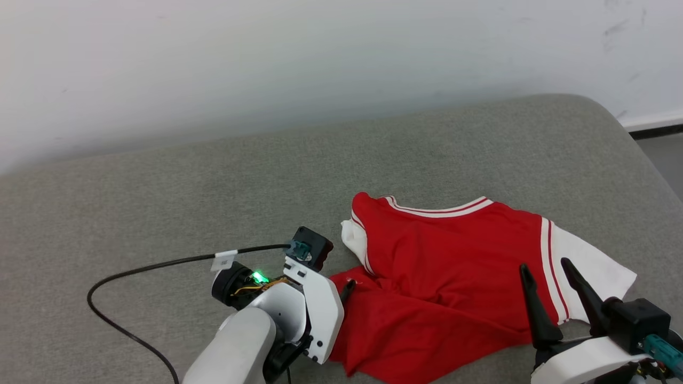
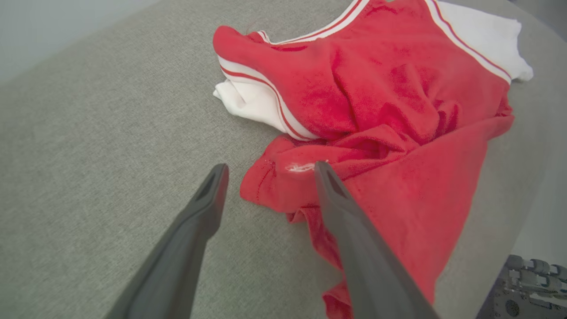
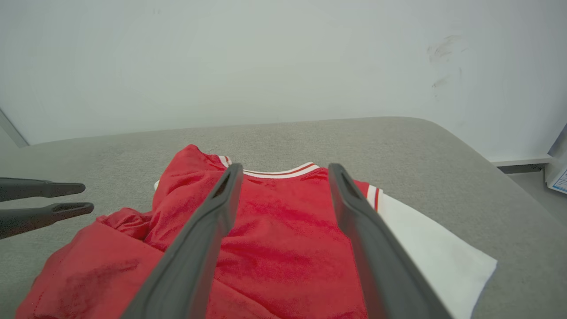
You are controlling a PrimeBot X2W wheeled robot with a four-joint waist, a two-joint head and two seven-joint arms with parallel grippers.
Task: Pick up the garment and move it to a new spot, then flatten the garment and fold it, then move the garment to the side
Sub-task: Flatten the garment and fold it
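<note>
Garment [image 1: 443, 256] — under R fingers [image 1: 535, 304]

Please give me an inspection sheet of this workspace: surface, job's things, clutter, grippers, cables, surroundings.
Surface: grey fabric surface, rounded far corner.
Job's things: red garment with white sleeves, crumpled, lower part bunched.
Clutter: nothing seen.
Grippers: left gripper open at the garment's bunched corner; right gripper open above its right side; neither grips it.
Cables: black cable loops from the left wrist.
Surroundings: white wall behind; floor at right.
</note>
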